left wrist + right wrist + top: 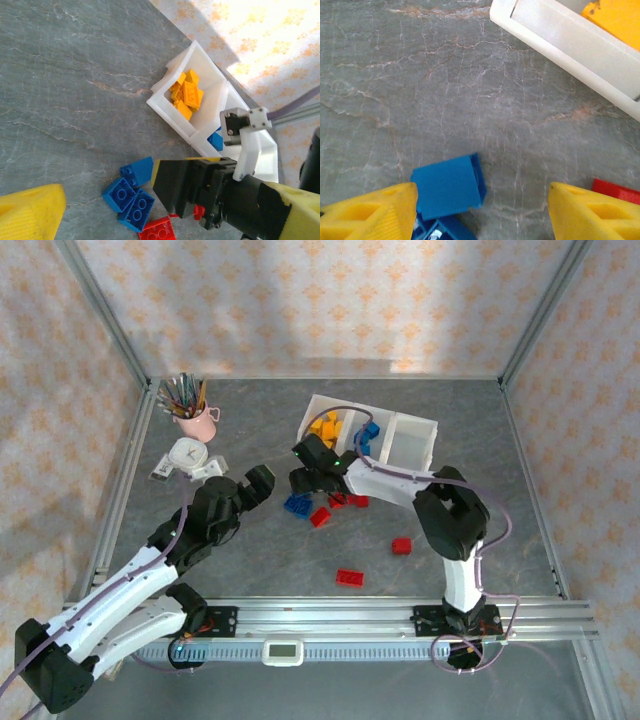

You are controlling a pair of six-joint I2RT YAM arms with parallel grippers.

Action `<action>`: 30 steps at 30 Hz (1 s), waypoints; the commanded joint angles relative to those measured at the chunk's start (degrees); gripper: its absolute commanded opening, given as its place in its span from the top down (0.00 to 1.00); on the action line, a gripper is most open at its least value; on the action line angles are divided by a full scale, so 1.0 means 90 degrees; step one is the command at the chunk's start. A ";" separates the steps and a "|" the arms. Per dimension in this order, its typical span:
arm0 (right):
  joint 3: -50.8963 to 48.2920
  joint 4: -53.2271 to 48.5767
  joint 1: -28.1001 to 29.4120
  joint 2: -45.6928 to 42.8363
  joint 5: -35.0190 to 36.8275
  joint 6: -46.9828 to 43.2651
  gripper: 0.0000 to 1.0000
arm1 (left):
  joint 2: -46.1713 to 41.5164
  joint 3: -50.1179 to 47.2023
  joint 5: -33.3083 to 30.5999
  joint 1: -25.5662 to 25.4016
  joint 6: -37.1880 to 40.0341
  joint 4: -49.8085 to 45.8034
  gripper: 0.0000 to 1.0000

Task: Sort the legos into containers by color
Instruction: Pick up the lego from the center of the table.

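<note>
The right tool hangs spread over the counter, a blue brick just inside its seven-o'clock finger, probably for a pick. The tray lies at one o'clock. The left tool stands spread, out of the way.

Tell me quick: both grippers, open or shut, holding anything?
Left gripper: open, empty.
Right gripper: open, holding nothing; a blue brick lies beside one finger.

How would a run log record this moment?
right end effector: open by blue legos | left end effector: open | yellow legos: in tray
</note>
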 commanded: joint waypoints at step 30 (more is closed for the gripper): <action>0.0847 -0.0218 0.0112 0.1125 -0.0231 0.0062 0.27 | 0.0008 -0.0110 -0.0178 0.0169 -0.0024 -0.0104 0.01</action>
